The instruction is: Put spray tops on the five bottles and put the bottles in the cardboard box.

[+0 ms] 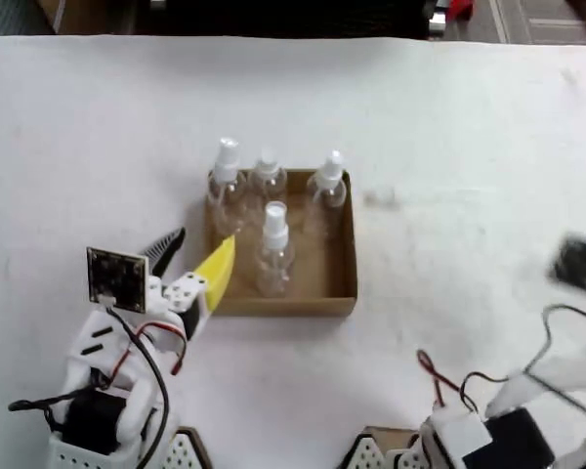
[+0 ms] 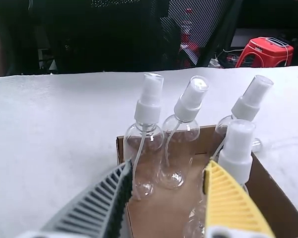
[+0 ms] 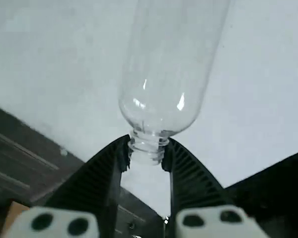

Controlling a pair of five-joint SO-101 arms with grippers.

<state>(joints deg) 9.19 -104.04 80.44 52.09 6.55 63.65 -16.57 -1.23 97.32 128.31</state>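
4 bottles with spray tops are stood in the box on a table. The box's left wall is straddled by the left gripper, spread wide and grasping nothing. A 5th bottle, uncapped, is clamped at its neck by the right gripper.

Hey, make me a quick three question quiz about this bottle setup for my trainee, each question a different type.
1. True or false: every bottle in the cardboard box wears a spray top.
2. How many bottles stand in the box? A three, B four, C five.
3. Fill in: the right gripper is shut on a topless bottle by its ____.
Key: 1 true; 2 B; 3 neck.
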